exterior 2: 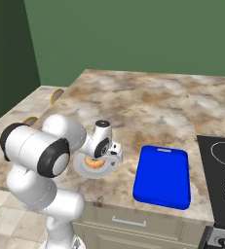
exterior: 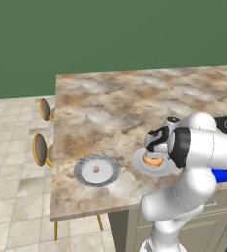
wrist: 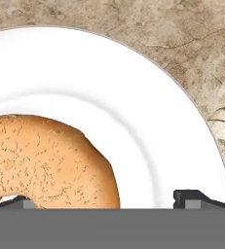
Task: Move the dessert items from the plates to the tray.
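marble counter (exterior: 110, 103): wide pincer (wrist: 104, 200) straddles donut (wrist: 46, 160), half cut off, on plate (wrist: 133, 97).

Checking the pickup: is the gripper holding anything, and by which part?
Nothing is held. The gripper is open, low over the donut on the white plate, fingertips astride its ring wall.

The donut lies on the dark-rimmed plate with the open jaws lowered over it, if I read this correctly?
Not quite: the donut lies on the plain white plate, as the hand view shows. The dark-rimmed plate holds the small morsel. The jaws are open over the donut.
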